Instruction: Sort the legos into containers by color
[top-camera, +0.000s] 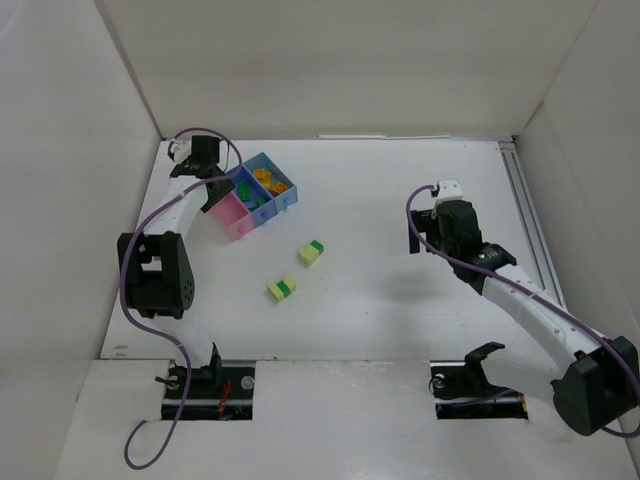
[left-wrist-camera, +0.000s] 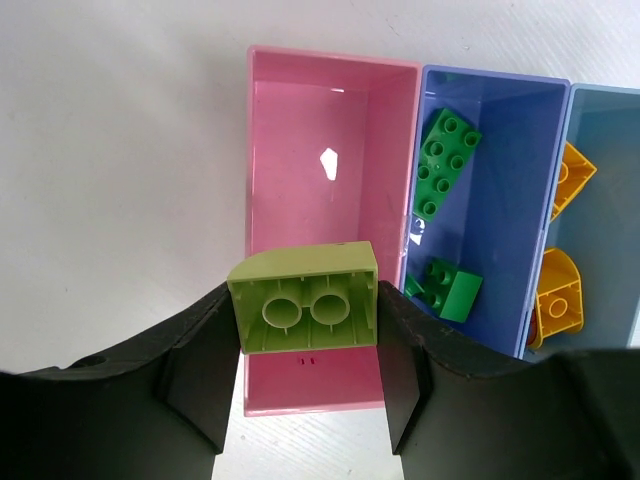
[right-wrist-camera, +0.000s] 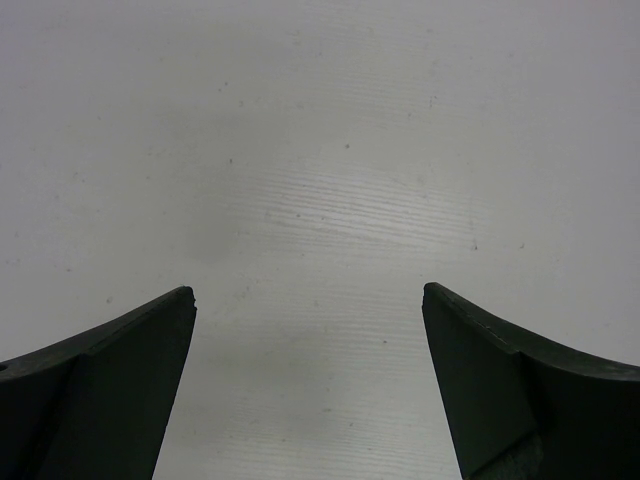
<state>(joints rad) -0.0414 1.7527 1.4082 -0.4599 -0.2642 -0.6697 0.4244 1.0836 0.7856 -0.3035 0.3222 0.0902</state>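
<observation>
From above, the left arm reaches to the upper left of the frame, elbow bent, its wrist turned down so the left gripper (top-camera: 217, 188) hangs over the near end of the bins (top-camera: 283, 198), a pink-and-blue cluster. Two pale yellow-and-green bricks (top-camera: 311, 254) lie loose on the table (top-camera: 400, 320) at centre, apart from each other and from the bins. The right arm stretches in from the lower right, and the right gripper (top-camera: 420, 238) hovers over bare table right of centre. In the left wrist view, the fingers are partly closed on a lime brick (left-wrist-camera: 305, 300), pinching its two flat side walls, hollow underside toward the camera, above the near end of the empty pink bin (left-wrist-camera: 300, 130). The next bin, blue (left-wrist-camera: 495, 140), holds dark green bricks (left-wrist-camera: 447, 160); orange bricks (left-wrist-camera: 558, 295) sit in the one at the right edge. The brick looks hard, light and smooth, so it should not give under pressure but could slip; the flat sides seem a safer hold than the rounded top edge. In the right wrist view, the fingers stand wide apart with nothing between them, only table below.
</observation>
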